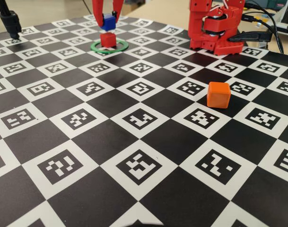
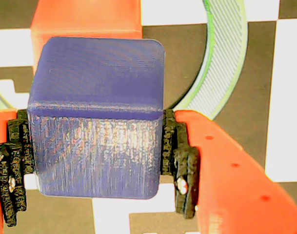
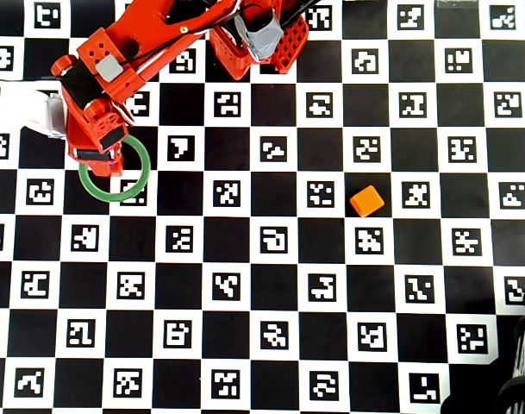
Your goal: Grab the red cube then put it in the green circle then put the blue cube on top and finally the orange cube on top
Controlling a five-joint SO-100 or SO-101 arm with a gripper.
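My gripper [image 1: 108, 26] is shut on the blue cube [image 1: 108, 21] at the far left of the board. It holds the cube directly over the red cube [image 1: 108, 39], with only a thin gap showing between them. The red cube stands inside the green circle [image 1: 119, 48]. In the wrist view the blue cube [image 2: 97, 117] fills the frame between the black pads [image 2: 180, 156]. Behind it show the red cube [image 2: 85, 17] and an arc of the green circle [image 2: 221, 73]. The orange cube [image 1: 218, 94] [image 3: 366, 201] sits alone on the right. In the overhead view the arm [image 3: 115, 69] hides both stacked cubes.
The arm's red base [image 1: 214, 28] stands at the back right of the checkered marker board [image 1: 134, 142], with cables behind it. A black post [image 1: 10, 21] rises at the far left corner. In the overhead view the green circle [image 3: 146, 168] lies at the left.
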